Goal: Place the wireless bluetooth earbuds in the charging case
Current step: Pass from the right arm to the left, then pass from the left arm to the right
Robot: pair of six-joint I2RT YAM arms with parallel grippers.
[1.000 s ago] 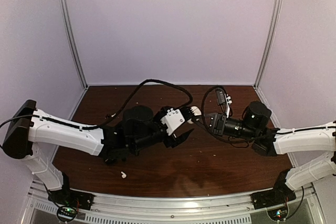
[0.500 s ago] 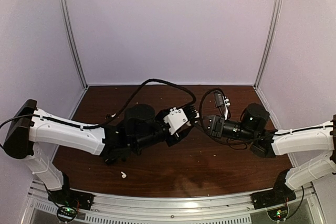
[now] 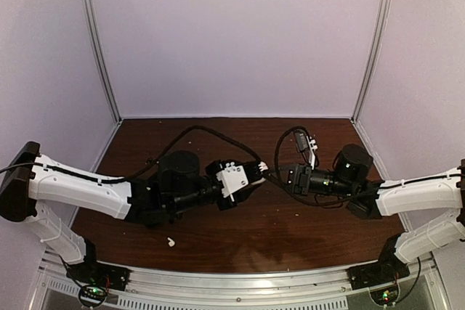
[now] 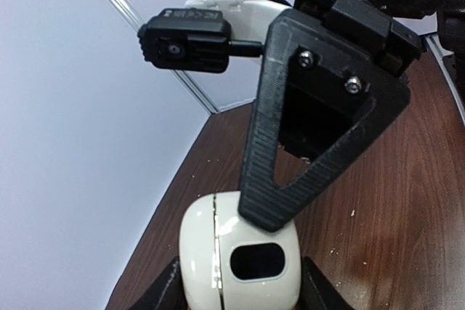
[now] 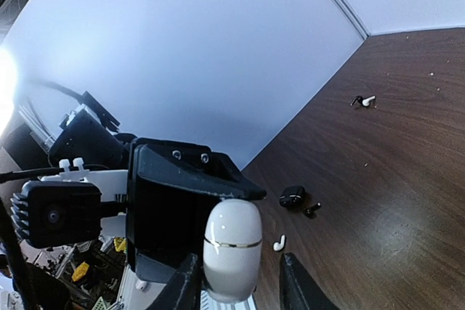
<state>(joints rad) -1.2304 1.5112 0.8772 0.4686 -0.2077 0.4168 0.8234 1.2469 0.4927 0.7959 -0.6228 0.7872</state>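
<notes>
Up over the middle of the worktop, left pincer is clamped on the white charging case, while right pincer sits narrowly parted around it. White earbud lies at 7 o'clock; looks light, slick and rigid, so I'd nip its stem.

high rear overhead; two close, opposed wrist views, the white case common to both
</notes>
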